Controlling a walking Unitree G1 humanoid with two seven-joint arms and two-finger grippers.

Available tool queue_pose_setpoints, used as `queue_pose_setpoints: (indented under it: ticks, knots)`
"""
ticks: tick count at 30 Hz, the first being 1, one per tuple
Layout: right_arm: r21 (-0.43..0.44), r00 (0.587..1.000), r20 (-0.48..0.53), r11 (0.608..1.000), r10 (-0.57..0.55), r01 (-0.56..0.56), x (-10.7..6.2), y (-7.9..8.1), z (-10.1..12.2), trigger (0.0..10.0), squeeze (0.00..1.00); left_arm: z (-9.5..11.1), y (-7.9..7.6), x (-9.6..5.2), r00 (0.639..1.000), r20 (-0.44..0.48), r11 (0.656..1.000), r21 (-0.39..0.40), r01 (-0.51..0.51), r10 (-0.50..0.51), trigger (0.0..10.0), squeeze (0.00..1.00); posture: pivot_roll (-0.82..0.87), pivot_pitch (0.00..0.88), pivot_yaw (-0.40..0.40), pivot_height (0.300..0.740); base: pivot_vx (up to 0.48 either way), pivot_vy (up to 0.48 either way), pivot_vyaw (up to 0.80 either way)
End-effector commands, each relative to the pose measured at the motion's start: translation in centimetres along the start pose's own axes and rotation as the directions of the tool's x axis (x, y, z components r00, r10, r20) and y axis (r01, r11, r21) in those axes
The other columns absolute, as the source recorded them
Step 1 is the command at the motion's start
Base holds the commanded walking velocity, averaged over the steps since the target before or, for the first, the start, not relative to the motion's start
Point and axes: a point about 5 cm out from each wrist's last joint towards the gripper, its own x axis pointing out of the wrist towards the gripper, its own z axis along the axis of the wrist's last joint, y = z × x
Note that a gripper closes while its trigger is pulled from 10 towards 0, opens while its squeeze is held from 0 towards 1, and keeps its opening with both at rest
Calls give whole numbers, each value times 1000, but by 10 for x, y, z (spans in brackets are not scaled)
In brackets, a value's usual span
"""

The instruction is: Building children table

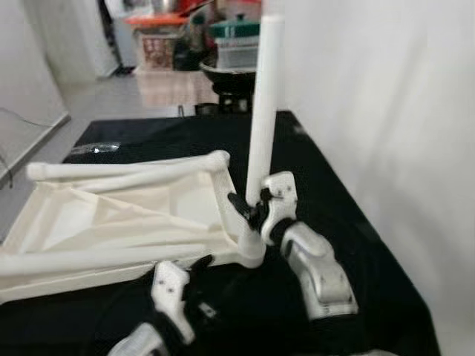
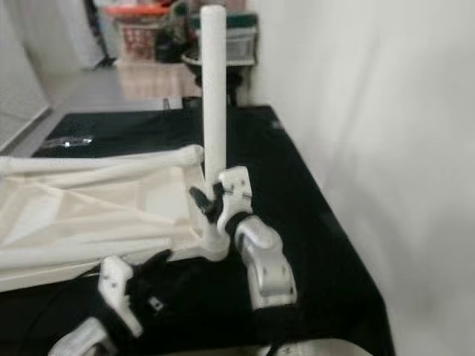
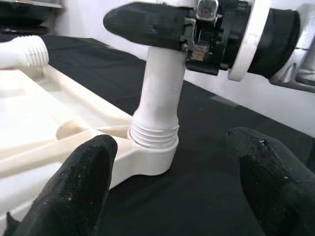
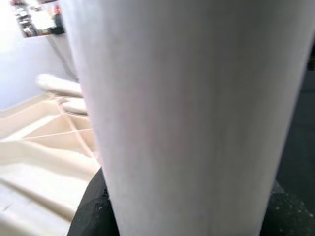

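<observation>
A cream table top (image 1: 111, 215) lies upside down on a black cloth (image 1: 312, 170). One white leg (image 1: 265, 104) stands upright in its near right corner socket (image 3: 147, 157), threads showing at the base. My right gripper (image 1: 249, 206) is shut on the lower part of this leg (image 4: 187, 113). My left gripper (image 3: 172, 187) is open just in front of the socket, near the front edge of the table top (image 1: 194, 265). Two other legs (image 1: 126, 169) lie flat on the table top's far side; one threaded end (image 3: 27, 51) is visible.
A white wall (image 1: 386, 111) runs close along the right. Boxes and a dark bowl (image 1: 223, 70) stand beyond the cloth. A small clear bag (image 1: 95, 148) lies on the cloth at the far left.
</observation>
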Motion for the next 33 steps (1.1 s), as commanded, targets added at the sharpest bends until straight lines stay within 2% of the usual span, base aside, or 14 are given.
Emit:
queue_pose_setpoints:
  ticks: [1, 3, 4, 8, 9, 11, 12, 14, 15, 18, 21, 27, 28, 33]
  knots:
    - [86, 987, -162, 996, -10, 24, -4, -5, -36, 0, 0, -1, 1, 0, 1000, -14, 1000, -5, 15, -15, 10000, 0, -11, 0, 15, 740, 0, 0, 0]
    - [81, 984, -178, 996, -11, 26, -4, -4, -40, 1451, 0, -1, 1, 0, 1000, -15, 1000, -4, 19, -19, 10000, 0, -5, 0, 15, 740, 0, 0, 0]
    - [79, 982, -191, 997, -12, 27, -4, -2, -40, 10000, 0, 0, 1, 0, 1000, -13, 1000, 0, 12, -12, 10000, 0, -5, 0, 17, 740, 0, 0, 0]
    - [130, 984, -158, 990, 80, -60, 0, 1, -32, 10000, 0, 1, 1, 0, 1000, -8, 1000, 5, 0, 0, 10000, 0, -3, 0, 17, 740, 0, 0, 0]
    - [135, 986, -131, 987, 101, -83, 2, 3, -24, 10000, 1000, 1, 1, 0, 1000, -7, 1000, 5, -2, 2, 10000, 0, -2, 0, 15, 740, 0, 0, 0]
    - [135, 986, -131, 987, 101, -83, 2, 3, -24, 10000, 1000, 1, 1, 0, 1000, -7, 1000, 5, -2, 2, 10000, 0, -2, 0, 15, 740, 0, 0, 0]
    - [103, 957, -26, 953, 288, -284, 10, 9, 4, 10000, 1000, 1, 1, 1, 1000, -7, 1000, 1, 3, -3, 10000, 0, 4, 0, 16, 740, 0, 0, 0]
    - [73, 928, 14, 925, 372, -372, 13, 10, 16, 10000, 1000, 0, 1, 1, 1000, -7, 1000, -1, 5, -5, 10000, 0, 4, 0, 16, 740, 0, 0, 0]
    - [24, 887, 40, 887, 460, -461, 15, 8, 26, 10000, 0, 0, 2, 2, 1000, -8, 1000, -2, 8, -8, 10000, 0, 13, 0, 13, 740, 0, 0, 0]
    - [-8, 862, 49, 863, 505, -506, 17, 5, 31, 10000, 0, 0, 2, 3, 1000, -9, 1000, -4, 9, -9, 10000, 0, 13, 0, 13, 740, 0, 0, 0]
    - [-49, 717, -7, 716, 697, -696, 22, 0, 38, 10000, 0, -1, 3, 4, 1000, -9, 1000, -3, 10, -10, 10000, 0, 29, 0, 3, 740, 0, 0, 0]
    - [-24, 674, -26, 674, 738, -739, 32, 2, 39, 9804, 0, -2, 3, 5, 1000, -8, 1000, -2, 7, -7, 10000, 0, 39, 0, -2, 740, 0, 0, 0]
    - [-13, 674, -22, 674, 738, -738, 34, 3, 39, 0, 0, -2, 3, 5, 1000, -8, 1000, -1, 6, -6, 10000, 0, 39, 0, -2, 740, 0, 0, 0]
    - [29, 651, -28, 652, 758, -758, 37, 2, 35, 0, 0, -2, 2, 6, 1000, -8, 1000, -1, 7, -7, 10000, 0, 38, 0, -2, 740, 0, 0, 0]
